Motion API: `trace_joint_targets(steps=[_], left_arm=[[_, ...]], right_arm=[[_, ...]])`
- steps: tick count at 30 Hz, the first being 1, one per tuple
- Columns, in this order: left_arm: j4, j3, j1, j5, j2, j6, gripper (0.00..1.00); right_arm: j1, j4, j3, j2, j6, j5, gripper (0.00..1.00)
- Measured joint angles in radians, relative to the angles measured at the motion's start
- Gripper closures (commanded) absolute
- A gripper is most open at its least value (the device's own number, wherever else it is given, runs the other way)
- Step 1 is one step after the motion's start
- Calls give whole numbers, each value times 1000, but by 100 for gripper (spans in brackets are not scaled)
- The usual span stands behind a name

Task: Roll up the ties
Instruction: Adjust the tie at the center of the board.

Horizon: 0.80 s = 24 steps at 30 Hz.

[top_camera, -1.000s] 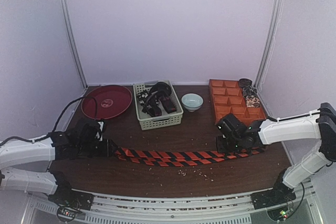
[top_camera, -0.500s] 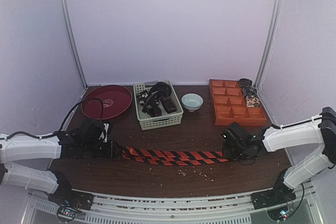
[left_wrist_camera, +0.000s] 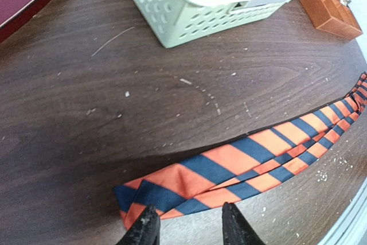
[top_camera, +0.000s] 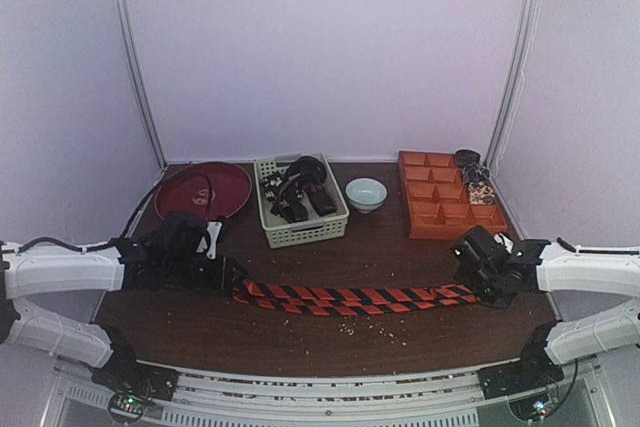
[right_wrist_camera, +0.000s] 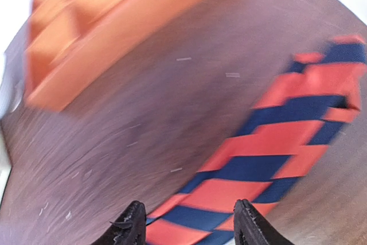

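Since both wrist views show a clear gap between the fingers, both grippers read as part-open, nothing clamped. Low over the wood, the left gripper (left_wrist_camera: 186,230) sits at the left end of the striped tie (left_wrist_camera: 258,153), the folded end just ahead of the tips; contact cannot be told. At the tie's right end the right gripper (right_wrist_camera: 186,225) straddles the strip, which runs under the gap; that view is blurred, so contact is unclear there too.

The tie lies flat, stretched left to right across the near-middle of the table (top_camera: 380,247), between the two grippers. Bare wood separates it from the basket (top_camera: 300,235), and a bare band dotted with pale crumbs (top_camera: 345,328) runs along the near edge. The orange tray (top_camera: 455,230) is beyond the right end, apart. The red plate (top_camera: 190,197) is behind the left arm, and the bowl (top_camera: 366,193) is between basket and tray.

The top view shows the dark ties (top_camera: 298,192) bundled in the basket, and small things in the tray's far-right cells that are too small to name. The left wrist view shows the tie doubled lengthwise with its layers offset.

Stripes are orange-red and dark, diagonal; the dark looks navy up close and black from above.
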Motion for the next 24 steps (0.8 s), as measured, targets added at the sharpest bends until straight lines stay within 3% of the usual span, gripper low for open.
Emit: trace_joint_targets(steps=[7, 15, 23, 24], left_arm=[[22, 40, -2, -10, 74, 4, 63], [12, 65, 3, -55, 91, 2, 61], [-9, 56, 97, -50, 60, -9, 60], [-10, 51, 111, -49, 52, -10, 60]], right_arm=[[-76, -6, -66, 15, 141, 0, 52], [-90, 92, -71, 163, 197, -5, 60], [-99, 143, -36, 261, 236, 36, 100], [-100, 152, -35, 267, 243, 39, 100]])
